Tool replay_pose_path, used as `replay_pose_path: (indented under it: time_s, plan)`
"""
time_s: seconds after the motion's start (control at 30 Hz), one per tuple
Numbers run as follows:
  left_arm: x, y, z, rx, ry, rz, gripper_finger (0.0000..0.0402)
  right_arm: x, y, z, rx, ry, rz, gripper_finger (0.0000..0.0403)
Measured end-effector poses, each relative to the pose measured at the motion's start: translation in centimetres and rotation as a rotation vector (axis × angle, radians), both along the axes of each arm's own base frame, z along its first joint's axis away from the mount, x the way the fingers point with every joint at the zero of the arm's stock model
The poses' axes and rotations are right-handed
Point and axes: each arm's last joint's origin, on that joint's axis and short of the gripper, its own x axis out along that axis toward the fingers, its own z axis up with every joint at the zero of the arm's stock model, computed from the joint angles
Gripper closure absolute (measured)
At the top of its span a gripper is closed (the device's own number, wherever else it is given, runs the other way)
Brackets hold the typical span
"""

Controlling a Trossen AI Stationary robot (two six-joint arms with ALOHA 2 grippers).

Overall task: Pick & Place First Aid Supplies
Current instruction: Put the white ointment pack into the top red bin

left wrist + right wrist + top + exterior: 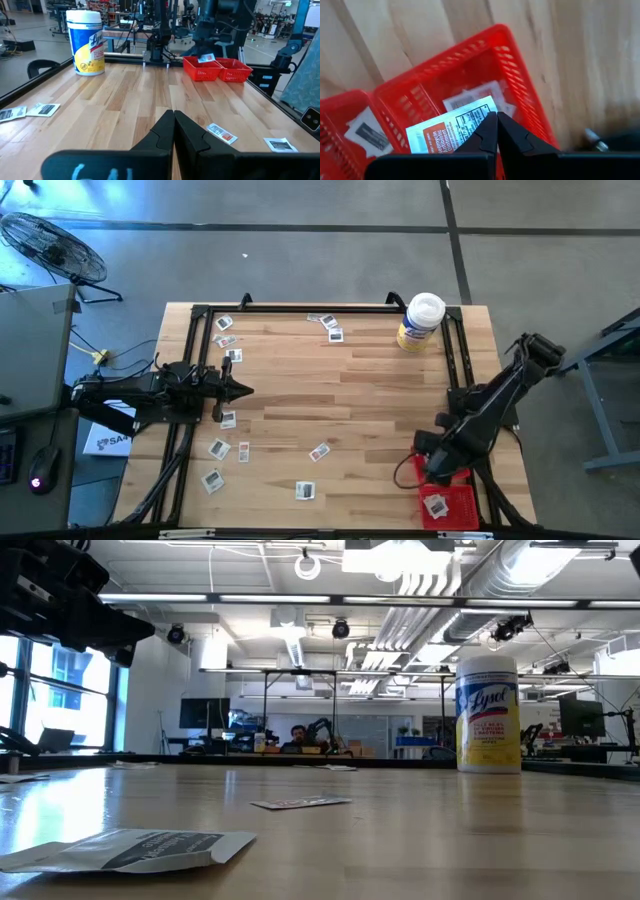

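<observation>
Several small white packets lie flat on the wooden table, among them one mid-table and one just ahead of my left gripper. My left gripper is shut, level, at the table's left side, touching nothing. My right gripper points down over two red trays at the near right corner. It is shut on a white packet with an orange mark. One tray holds a packet, and the other tray holds a dark-printed one. My right gripper pinches the orange-marked packet by one short end between its two fingers, coming from above and pointing down. The packet hangs clear, just above the red tray's rim.
A yellow wipes jar with a white lid stands upright at the far right of the table. A black frame runs round the table's edges. Bare wood lies across the table's middle.
</observation>
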Motion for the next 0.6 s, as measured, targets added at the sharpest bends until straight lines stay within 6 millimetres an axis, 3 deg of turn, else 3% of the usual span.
replay_pose_path:
  time_s: [0.33, 0.5, 0.6]
  plan:
    - [0.0, 0.0, 0.0, 0.000, 0.000, 0.000, 0.0400, -0.3, -0.3, -2.0, -0.101, -0.018, -0.010, 0.0342]
    - [0.0, 0.0, 0.0, 0.000, 0.000, 0.000, 0.0400, 1.3, -0.1, 0.1, -0.044, -0.045, -0.018, 0.0307]
    - [0.0, 0.0, 0.0, 0.000, 0.000, 0.000, 0.0400, 3.3, 0.0, 2.3, -0.045, -0.196, 0.008, 0.0297]
